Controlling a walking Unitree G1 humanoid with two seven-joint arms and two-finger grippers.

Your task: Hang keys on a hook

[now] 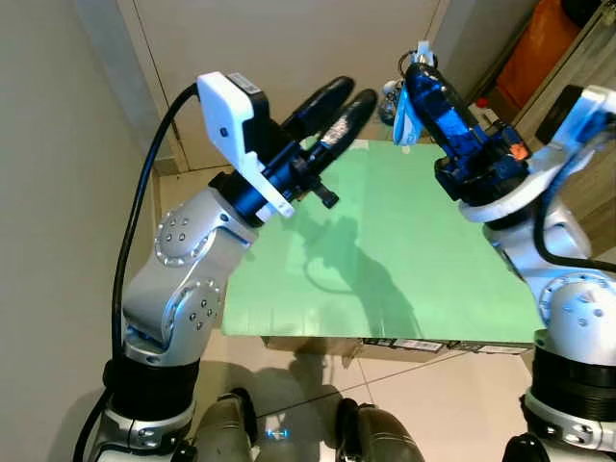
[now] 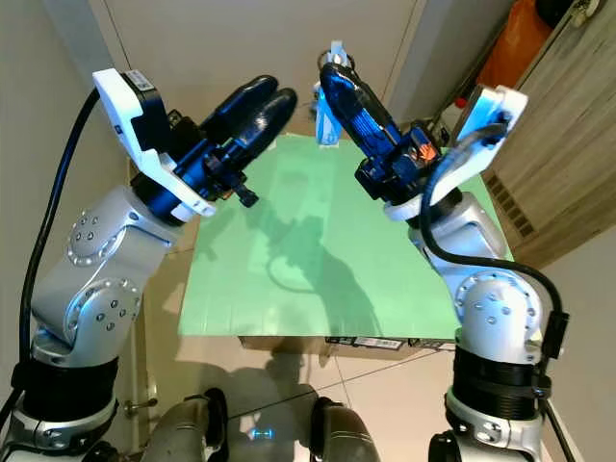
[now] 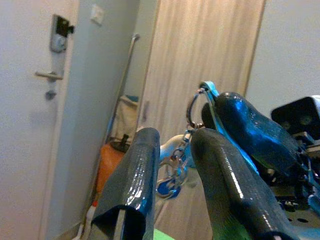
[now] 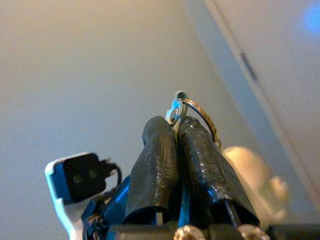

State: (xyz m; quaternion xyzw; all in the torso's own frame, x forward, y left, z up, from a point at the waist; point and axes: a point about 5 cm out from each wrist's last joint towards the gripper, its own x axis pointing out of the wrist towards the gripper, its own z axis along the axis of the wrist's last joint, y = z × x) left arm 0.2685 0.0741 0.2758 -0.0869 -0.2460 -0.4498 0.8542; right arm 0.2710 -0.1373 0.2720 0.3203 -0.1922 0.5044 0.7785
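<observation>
The right gripper [image 2: 330,69] is raised above the far edge of the green surface [image 2: 385,279], its two black fingers [image 4: 165,160] clenched on the keys [image 4: 176,111]: a small metal tab and a gold ring stick out past the fingertips, and in the left wrist view the rest of the bunch dangles on a short chain below the ring [image 3: 176,165]. So the keys sit at the very tip of the right arm, ring end leading, the long axis of the bunch hanging downward from the pinch.

The left gripper [image 1: 339,106] is lifted to about the same height, just beside the right one, its fingers [image 3: 131,175] parted a little and holding nothing; seen along them, the ring lies just beyond and between the fingertips. The right arm is plainly the one that carries the load, and the left is near enough to steady the ring if needed.

No hook can be made out. A door with a lever handle [image 3: 48,76] and a pale wood panel [image 3: 200,55] stand ahead. I judge the next move turns on finding the hook and presenting the open ring to it; the two grippers are close, so there is little room between them
</observation>
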